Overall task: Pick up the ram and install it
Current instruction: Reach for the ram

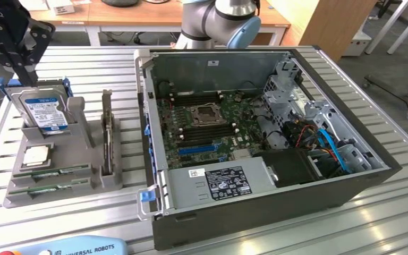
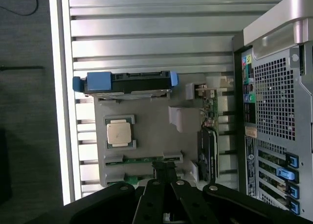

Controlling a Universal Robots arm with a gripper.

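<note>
1. Exterior view: my gripper hangs at the exterior view's far left, above the back end of the gray tray, just over the upright hard drive. My fingers are pressed together and hold nothing.
2. The ram lies flat in a slot of the tray, just in front of the square processor. A second ram stick lies parallel to it, one slot nearer the tray's front edge. Both are well apart from my gripper.
3. A long card stands on edge along the tray's side that faces the open computer case. The case lies on the slatted metal table with its green motherboard exposed. My arm rises behind the case.
4. Wrist view: I look down past my gripper, whose black fingertips meet with no gap and nothing between them.
5. The tray lies below, with the hard drive at one end, then the processor, then the ram. My fingertips overlap the second ram stick in the picture and hide part of it.
6. The card stands between the tray and the perforated back of the computer case, all on the table.
</note>
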